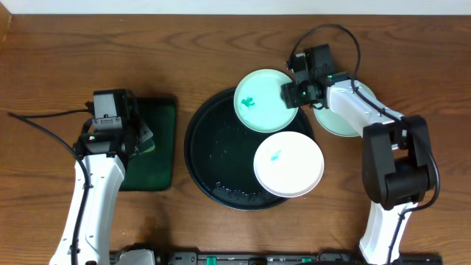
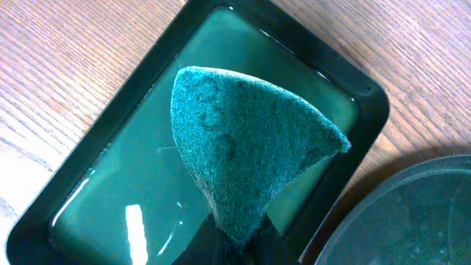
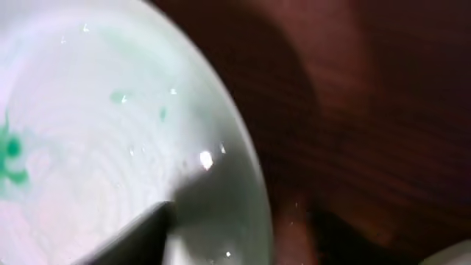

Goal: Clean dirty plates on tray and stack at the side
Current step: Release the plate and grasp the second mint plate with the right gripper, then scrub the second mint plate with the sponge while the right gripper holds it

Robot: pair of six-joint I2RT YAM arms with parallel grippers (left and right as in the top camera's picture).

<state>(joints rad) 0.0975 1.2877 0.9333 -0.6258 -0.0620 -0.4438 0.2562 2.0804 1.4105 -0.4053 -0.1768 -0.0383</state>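
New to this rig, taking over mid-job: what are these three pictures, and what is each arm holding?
Two robot arms work at a table. The overhead picture shows everything; each wrist camera looks along its gripper. The left gripper pinches a green sponge over a wet green tray. The right gripper is closing on the rim of a smeared turquoise plate at the black tray's edge. A smeared white plate lies on the black tray, and a second turquoise plate sits on the table beside it.

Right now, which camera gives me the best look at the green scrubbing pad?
The left wrist view: the scrubbing pad shows clearly in the middle of the frame, pinched at its bottom edge above the wet green tray. Overhead, the left arm hides nearly all of it. The right wrist view shows a plate instead.
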